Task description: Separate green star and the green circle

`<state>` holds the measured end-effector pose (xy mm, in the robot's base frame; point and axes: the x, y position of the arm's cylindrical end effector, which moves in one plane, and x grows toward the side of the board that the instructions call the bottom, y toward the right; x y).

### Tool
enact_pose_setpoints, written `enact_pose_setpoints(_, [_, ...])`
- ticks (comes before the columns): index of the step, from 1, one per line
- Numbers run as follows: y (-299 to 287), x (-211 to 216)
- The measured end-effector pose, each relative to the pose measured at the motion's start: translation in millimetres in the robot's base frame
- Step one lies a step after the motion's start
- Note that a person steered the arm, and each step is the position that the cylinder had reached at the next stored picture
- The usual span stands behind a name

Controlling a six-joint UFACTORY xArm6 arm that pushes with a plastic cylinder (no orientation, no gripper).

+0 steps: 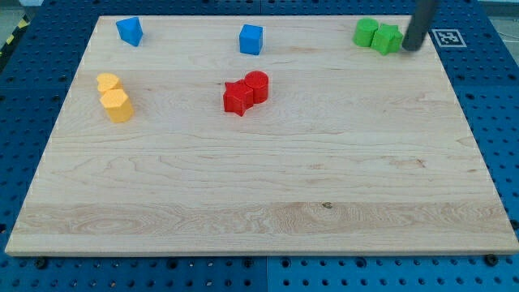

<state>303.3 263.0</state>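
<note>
The green circle [366,32] and the green star [387,39] sit touching each other at the view's top right corner of the wooden board [259,186]; the star is on the right of the circle. My tip [412,46] stands just right of the green star, very close to it or touching it; the dark rod rises out of the view's top edge.
A blue block [129,31] lies at the top left and another blue block [251,39] at the top middle. A red star [237,98] touches a red cylinder [256,86] near the middle. Two yellow blocks [114,97] touch at the left.
</note>
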Motion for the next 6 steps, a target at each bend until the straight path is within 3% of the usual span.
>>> enact_pose_setpoints(1, [4.7, 17.8])
enact_pose_setpoints(4, [-14.9, -89.0])
enact_pose_setpoints(5, [-59.8, -90.6])
enact_pose_setpoints(6, [-72.0, -49.2])
